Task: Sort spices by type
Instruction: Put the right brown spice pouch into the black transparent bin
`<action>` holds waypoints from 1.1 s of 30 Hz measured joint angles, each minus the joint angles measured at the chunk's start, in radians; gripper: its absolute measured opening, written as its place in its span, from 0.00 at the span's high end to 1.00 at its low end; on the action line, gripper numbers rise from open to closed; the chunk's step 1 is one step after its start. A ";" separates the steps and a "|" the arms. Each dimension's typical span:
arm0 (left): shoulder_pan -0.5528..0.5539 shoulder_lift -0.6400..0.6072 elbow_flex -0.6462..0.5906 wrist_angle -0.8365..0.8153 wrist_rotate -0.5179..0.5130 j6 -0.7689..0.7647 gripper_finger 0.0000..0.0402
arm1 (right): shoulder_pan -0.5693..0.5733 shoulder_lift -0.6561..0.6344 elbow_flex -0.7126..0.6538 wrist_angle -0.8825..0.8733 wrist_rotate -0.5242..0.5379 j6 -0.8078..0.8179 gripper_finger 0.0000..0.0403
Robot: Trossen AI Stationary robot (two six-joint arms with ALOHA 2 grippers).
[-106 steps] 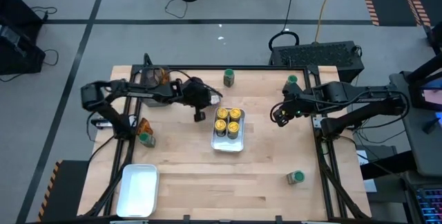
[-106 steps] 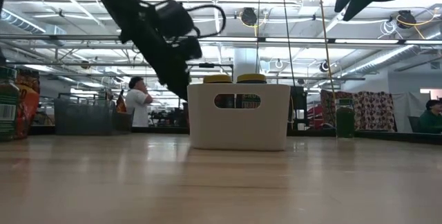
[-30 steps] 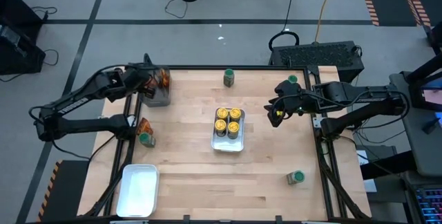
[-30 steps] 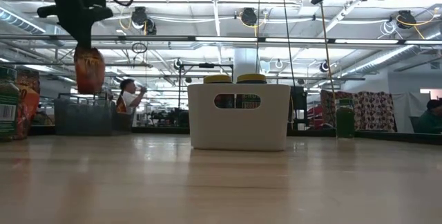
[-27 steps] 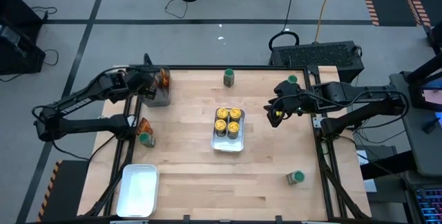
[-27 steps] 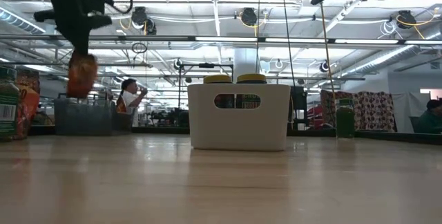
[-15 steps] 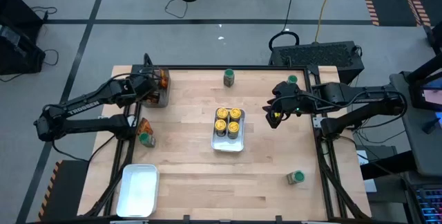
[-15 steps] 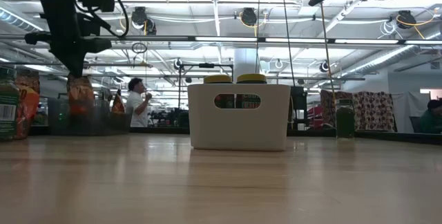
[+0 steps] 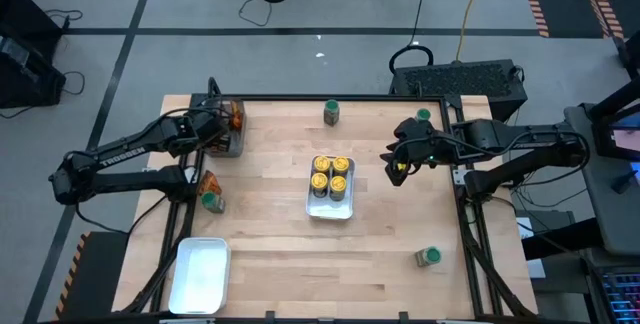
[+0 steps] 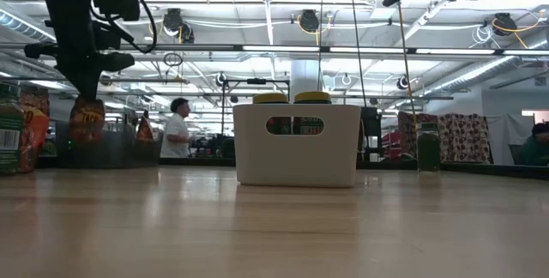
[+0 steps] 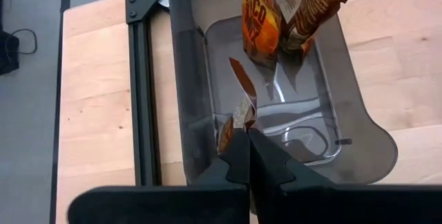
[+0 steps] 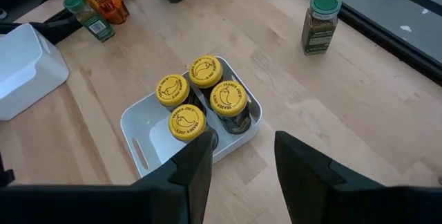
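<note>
While pinched flat together, the left gripper (image 11: 247,148) grips the top edge of a small flat orange-brown packet (image 11: 238,106) over the dark rectangular plastic bin (image 11: 359,124).
Packet hangs from the fingertips down into the bin's mouth; two more orange-brown packets (image 11: 290,10) already lean in the bin's far end. Low view: packet (image 10: 87,121) dangles under the left gripper, clear of the wooden table (image 9: 380,254). Bin sits at the table's far left corner. Right gripper (image 12: 238,155): fingers partly spread, nothing between them, hovering above and just right of the white rectangular tray (image 9: 331,207) holding four yellow-lidded round jars (image 12: 200,99). Green-lidded jars: one (image 9: 331,112) at the far edge, one (image 9: 429,256) near right, one (image 9: 210,201) at left beside another packet (image 9: 208,181). Second white tray (image 9: 200,274) at near left.
</note>
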 joint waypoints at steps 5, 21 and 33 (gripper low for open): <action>0.022 0.000 0.000 0.007 -0.002 -0.019 1.00 | 0.000 0.000 0.000 0.000 0.000 -0.004 0.66; 0.105 0.000 0.000 0.188 0.090 0.037 1.00 | 0.000 0.000 0.000 0.011 0.000 -0.024 0.66; 0.104 0.002 0.000 0.230 0.113 0.037 1.00 | 0.000 0.000 0.000 0.013 0.001 -0.026 0.66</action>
